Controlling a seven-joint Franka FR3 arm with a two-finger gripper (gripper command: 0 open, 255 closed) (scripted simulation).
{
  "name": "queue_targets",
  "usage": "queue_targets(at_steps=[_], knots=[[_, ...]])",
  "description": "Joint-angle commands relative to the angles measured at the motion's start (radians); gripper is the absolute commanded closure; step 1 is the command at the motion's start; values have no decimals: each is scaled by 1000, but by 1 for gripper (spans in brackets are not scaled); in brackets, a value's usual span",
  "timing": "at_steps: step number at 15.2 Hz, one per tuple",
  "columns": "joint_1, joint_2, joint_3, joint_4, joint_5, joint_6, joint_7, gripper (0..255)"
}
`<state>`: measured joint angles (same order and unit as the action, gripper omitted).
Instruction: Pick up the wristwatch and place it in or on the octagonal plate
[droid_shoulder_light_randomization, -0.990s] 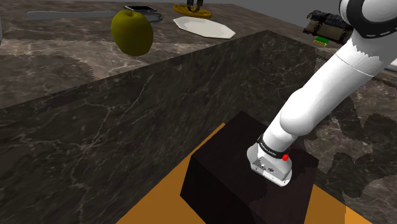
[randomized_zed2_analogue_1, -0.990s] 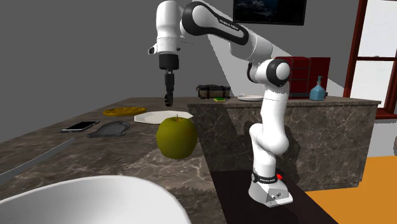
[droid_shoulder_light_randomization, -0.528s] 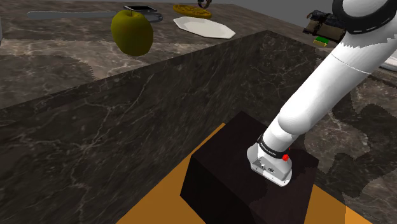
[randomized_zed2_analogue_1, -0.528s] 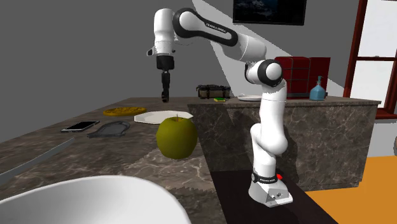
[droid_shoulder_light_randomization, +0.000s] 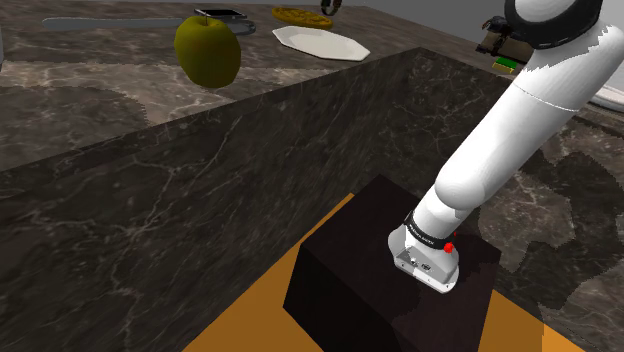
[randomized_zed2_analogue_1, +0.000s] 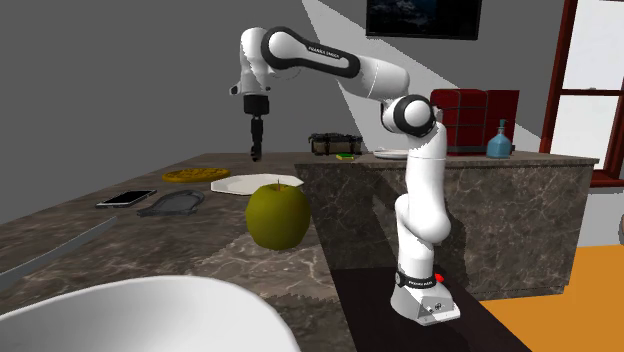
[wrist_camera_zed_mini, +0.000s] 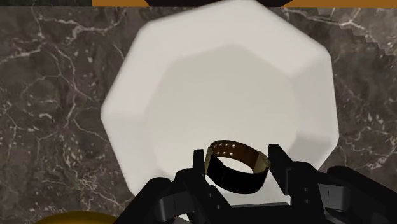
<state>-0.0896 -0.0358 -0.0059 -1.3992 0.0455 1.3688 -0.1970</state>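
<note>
While my claw (wrist_camera_zed_mini: 237, 162) clasps the wristwatch (wrist_camera_zed_mini: 236, 179) between closed fingers, I note it hangs directly above the white octagonal plate (wrist_camera_zed_mini: 216, 76), clear of the marble desk (wrist_camera_zed_mini: 44, 83).

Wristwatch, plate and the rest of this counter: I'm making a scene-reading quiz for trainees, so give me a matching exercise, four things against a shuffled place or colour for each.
Things:
1 wristwatch
2 octagonal plate
3 apple
4 phone

Descriptions:
A yellow-green
B clasped in the gripper
C flat on the counter beside a grey tray
D white, under the wristwatch

Pairs: 1-B; 2-D; 3-A; 4-C
</note>
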Motion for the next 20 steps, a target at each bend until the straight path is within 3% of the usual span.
queue_targets(at_steps=[1, 11, 19, 20], knots=[[0, -15, 0, -47, 0, 32, -2, 255], [0, -72, 1, -258, -1, 185, -8, 255], [0, -72, 1, -257, -1, 185, -8, 255], [0, -72, 1, -257, -1, 185, -8, 0]])
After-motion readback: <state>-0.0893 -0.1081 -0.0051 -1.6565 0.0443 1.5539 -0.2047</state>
